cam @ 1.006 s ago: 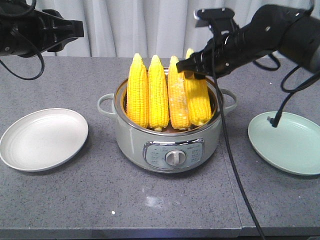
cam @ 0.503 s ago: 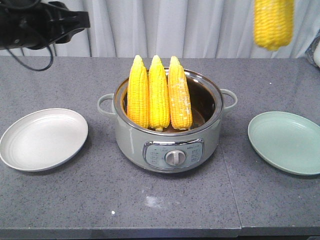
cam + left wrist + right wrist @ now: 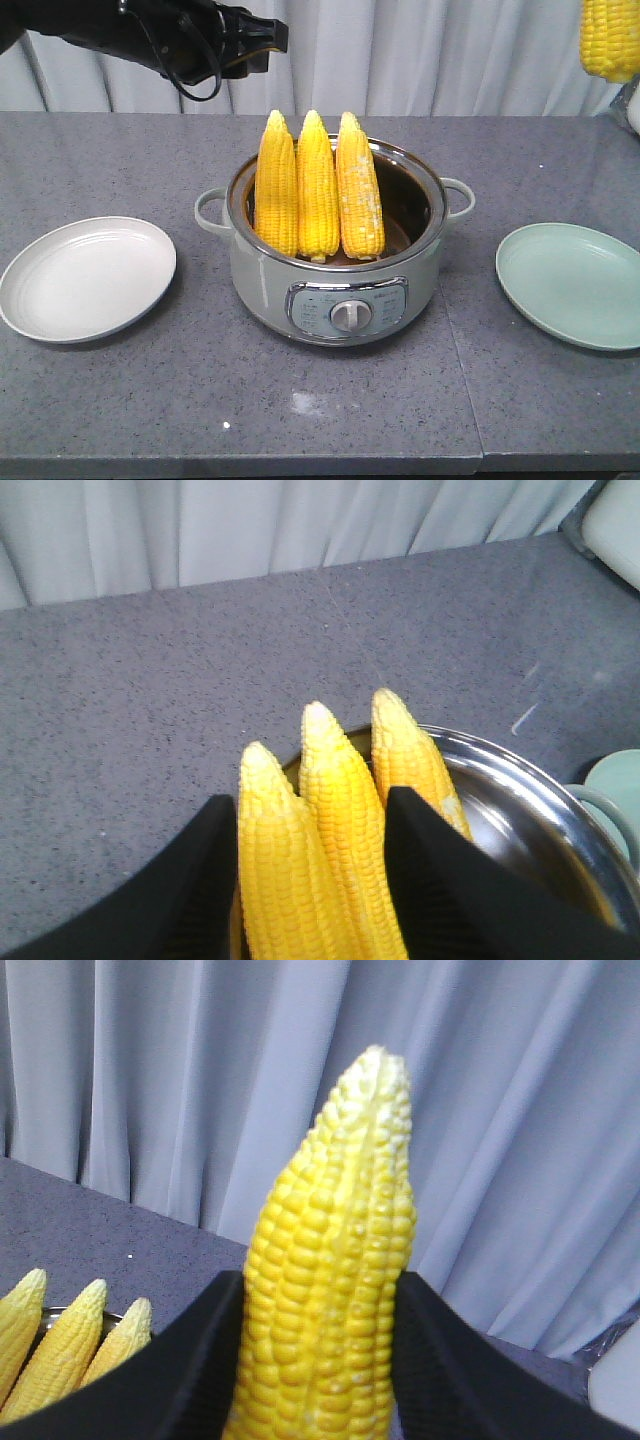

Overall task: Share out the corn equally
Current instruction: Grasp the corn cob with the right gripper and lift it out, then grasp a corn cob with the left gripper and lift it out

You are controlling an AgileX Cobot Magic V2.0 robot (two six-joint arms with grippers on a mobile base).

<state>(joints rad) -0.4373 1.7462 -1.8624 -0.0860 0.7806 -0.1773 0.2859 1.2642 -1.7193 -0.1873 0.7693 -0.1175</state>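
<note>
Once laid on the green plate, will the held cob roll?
The cob looks round and tapered, so it may roll in a curve. The green plate has a raised rim that may stop it. Held upright in the right gripper, it seems stiff.

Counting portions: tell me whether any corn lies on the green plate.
No, the green plate is bare; one cob is in the air.

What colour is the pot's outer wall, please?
Pale grey-green; the pot shows best in the front view.
</note>
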